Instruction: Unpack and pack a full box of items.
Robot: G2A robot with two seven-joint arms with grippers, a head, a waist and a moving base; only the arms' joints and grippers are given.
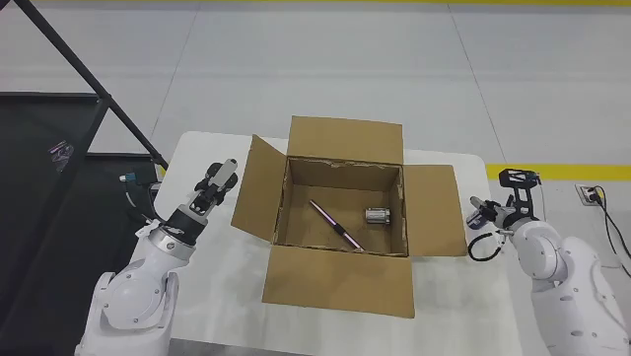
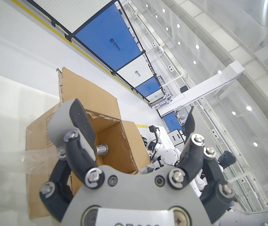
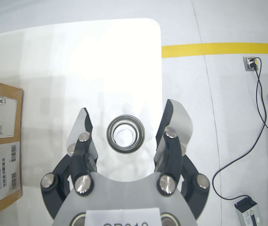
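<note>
An open cardboard box (image 1: 345, 140) stands mid-table with all its flaps folded outward. On its floor lie a slim pink pen-like stick (image 1: 335, 225) and a small metal cylinder (image 1: 378, 217), which is also visible in the left wrist view (image 2: 101, 149). My left gripper (image 1: 222, 174) (image 2: 134, 116) is open and empty beside the box's left flap, tilted up toward the box. Right of the box, my right gripper (image 1: 480, 213) (image 3: 127, 109) is open over the table. A metal ring-shaped cylinder (image 3: 125, 132) stands upright between its fingers, touching neither.
The white table (image 3: 89, 59) ends in a rounded corner close beyond the right gripper. The labelled right box flap (image 3: 4, 142) lies flat beside that gripper. A black frame (image 1: 59, 60) stands off the table's left side. A cable and socket (image 3: 250, 63) are on the floor.
</note>
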